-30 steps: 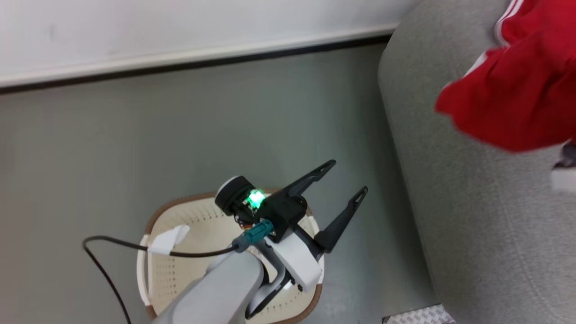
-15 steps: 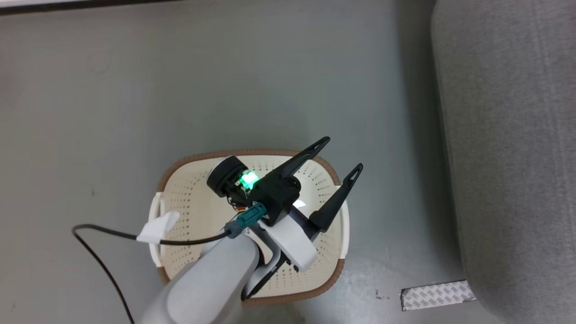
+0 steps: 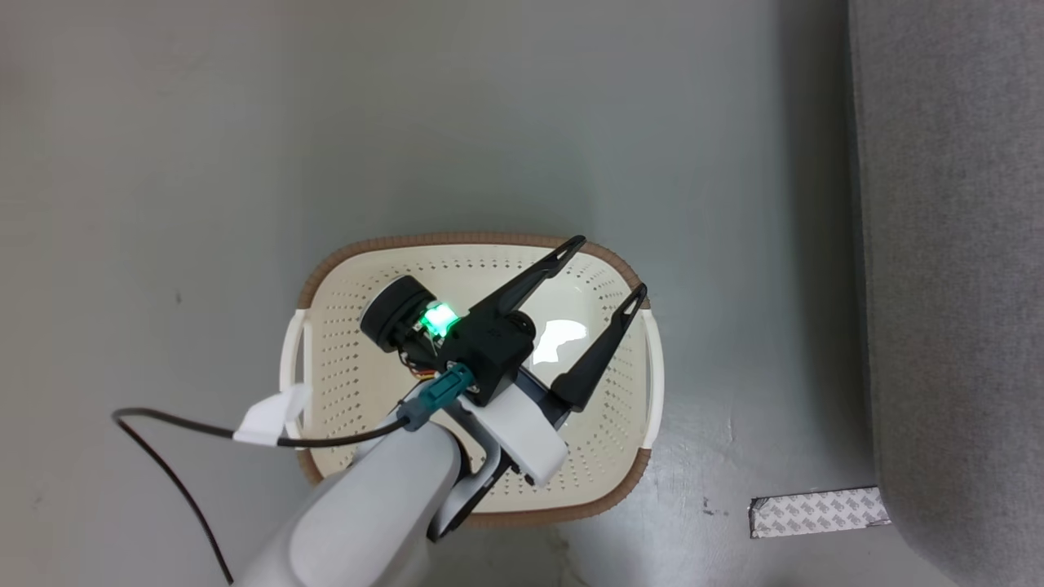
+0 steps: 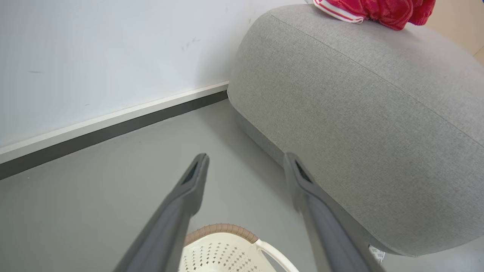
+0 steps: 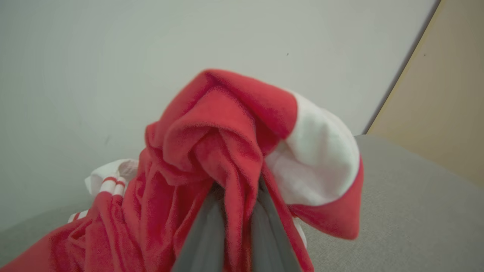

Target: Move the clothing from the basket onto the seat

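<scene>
Head view: my L gripper (image 3: 610, 265) hangs over the basket (image 3: 440, 240) on the floor, jaws spread wide; seat (image 3: 946, 244) at R edge. Left wrist view: clothing (image 4: 378, 9) lies atop the seat. Right wrist view: my R gripper (image 5: 239, 185) pinches red clothing tight, w/ seat just below.

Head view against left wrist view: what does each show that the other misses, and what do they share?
Head view: the basket's whole perforated inside, no clothing seen in it, plus the left arm's green light and cable. Left wrist view: red clothing lying on top of the sofa, and the wall with its skirting. Both: the open left gripper above the basket, the sofa beside it, grey floor.
</scene>
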